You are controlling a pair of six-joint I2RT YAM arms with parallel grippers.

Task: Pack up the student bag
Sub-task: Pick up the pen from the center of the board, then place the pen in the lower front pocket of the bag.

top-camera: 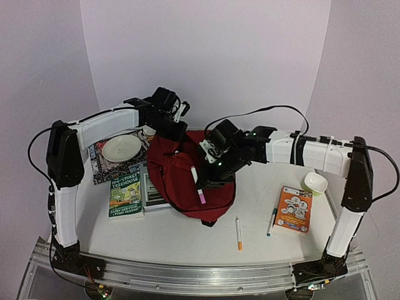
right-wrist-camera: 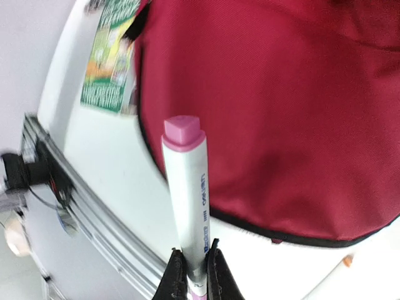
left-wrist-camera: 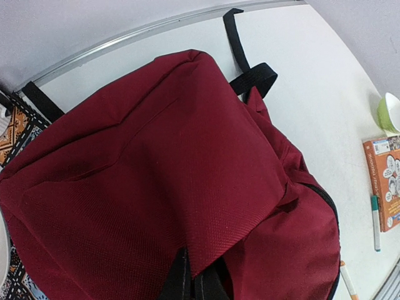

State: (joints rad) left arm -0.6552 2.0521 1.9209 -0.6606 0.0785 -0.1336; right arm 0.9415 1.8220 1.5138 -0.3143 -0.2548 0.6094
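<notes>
A dark red bag (top-camera: 178,172) lies in the middle of a white surface (top-camera: 262,247), directly under both arms. The right end effector (top-camera: 195,171) is clenched on the white barrel of a marker (top-camera: 198,185). The marker's pink cap points away from the fingers and hangs just above the red fabric. In the right wrist view the two dark fingers (right-wrist-camera: 176,278) pinch the marker's lower end. The bag fills the space beyond it.

The left end effector (top-camera: 177,132) sits at the far edge of the bag. Its wrist view shows dark shapes at the bottom edge pressed into red cloth. I cannot tell whether it is pinching the fabric or not.

The step in hand appears to be putting the marker into the bag. No opening is clearly visible, only a black zipper line along the near edge. The next move probably calls for finding or lifting that opening, then tipping the marker in cap first and releasing it.

Left of the right end effector, a green book (top-camera: 125,197) and a grey book (top-camera: 150,187) lie against the bag, the grey one partly under it. Beyond them a plate (top-camera: 122,148) rests on a patterned mat (top-camera: 100,165).

Nearer the arm bases lies an orange pen (top-camera: 239,233). To the right are a teal pen (top-camera: 272,220), an orange book (top-camera: 294,208) and a green bowl (top-camera: 315,182).

A metal rail (top-camera: 187,272) edges the surface. Pale lilac walls (top-camera: 206,56) curve behind it.
</notes>
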